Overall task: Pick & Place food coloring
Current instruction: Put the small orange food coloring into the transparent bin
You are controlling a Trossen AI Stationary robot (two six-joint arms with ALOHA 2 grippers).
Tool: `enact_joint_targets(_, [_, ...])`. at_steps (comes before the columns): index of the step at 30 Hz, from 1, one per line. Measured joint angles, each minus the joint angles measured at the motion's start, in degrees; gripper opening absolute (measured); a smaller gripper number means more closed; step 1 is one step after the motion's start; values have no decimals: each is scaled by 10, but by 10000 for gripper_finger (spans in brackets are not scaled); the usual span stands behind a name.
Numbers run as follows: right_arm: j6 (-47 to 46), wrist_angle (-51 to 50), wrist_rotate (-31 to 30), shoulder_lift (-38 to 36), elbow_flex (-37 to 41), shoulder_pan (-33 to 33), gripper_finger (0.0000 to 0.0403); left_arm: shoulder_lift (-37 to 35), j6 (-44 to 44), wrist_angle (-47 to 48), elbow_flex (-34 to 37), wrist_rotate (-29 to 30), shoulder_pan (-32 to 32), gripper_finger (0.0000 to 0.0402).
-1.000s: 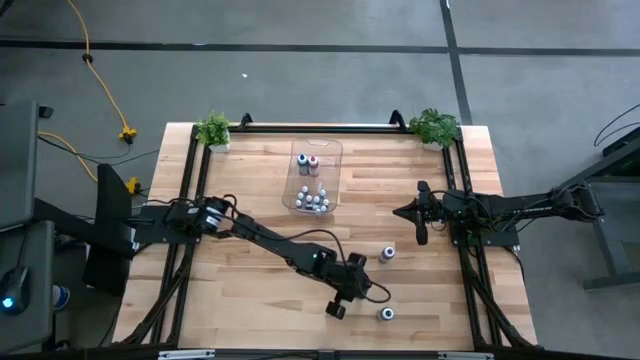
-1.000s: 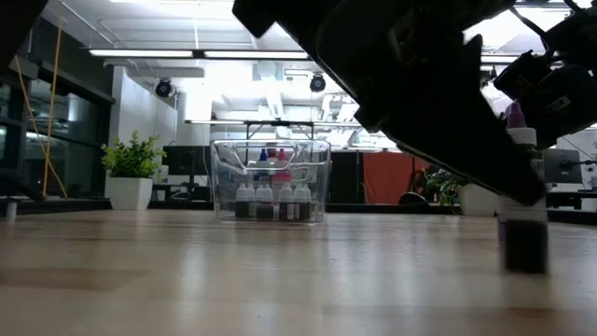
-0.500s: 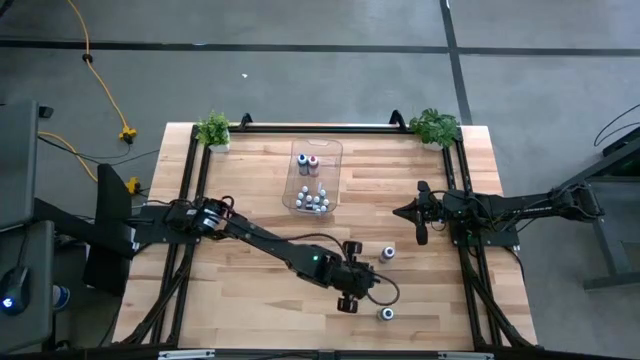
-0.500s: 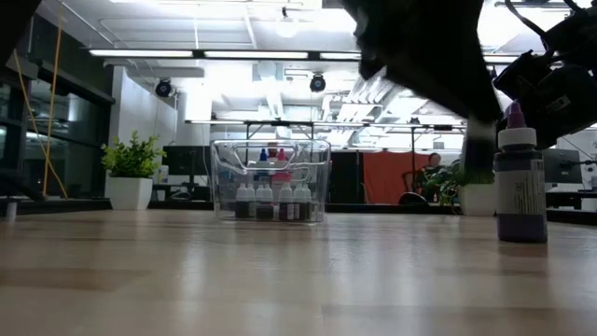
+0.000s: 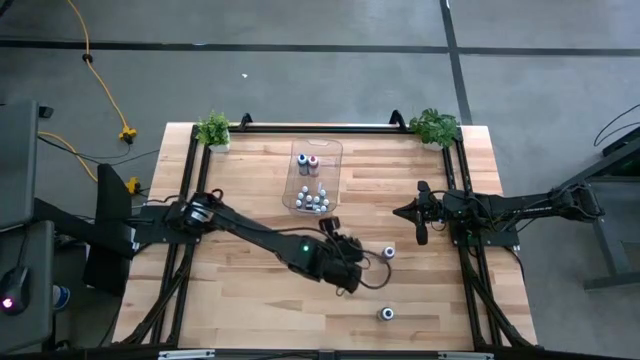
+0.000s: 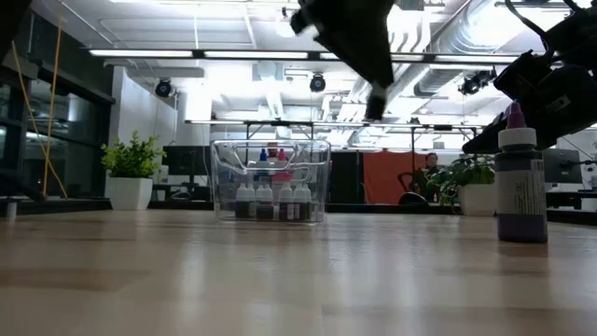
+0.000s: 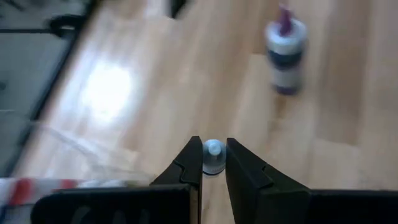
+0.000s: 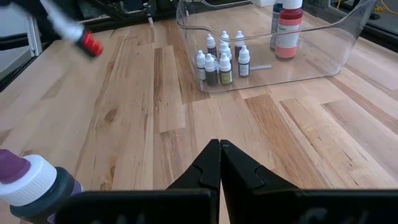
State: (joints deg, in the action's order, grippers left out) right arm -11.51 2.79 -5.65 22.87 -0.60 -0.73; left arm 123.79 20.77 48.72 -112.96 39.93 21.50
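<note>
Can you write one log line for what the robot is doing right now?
left tool: shut on small bottle, lifted | right tool: shut, waiting | clear bin: holds bottles | purple bottle: standing on table

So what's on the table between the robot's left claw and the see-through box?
Nothing, just bare wood. In the high view, the left gripper, holding a tiny bottle, is apart from the clear bin, and only the table shows between them.

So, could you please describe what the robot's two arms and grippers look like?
Both arms are dark, slim and jointed, with black cables looping along them. The left arm shows a small green light. Each gripper, left gripper and right gripper, ends in two tapered black fingers.
</note>
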Motion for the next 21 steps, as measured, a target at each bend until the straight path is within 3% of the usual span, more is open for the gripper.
enact_joint_targets(13, [0,1,0,0,0,0,0,-145,108,127,80,105,-10,33])
enact_joint_targets(21, [0,0,0,0,0,0,0,-238,150,122,153,101,-52,33])
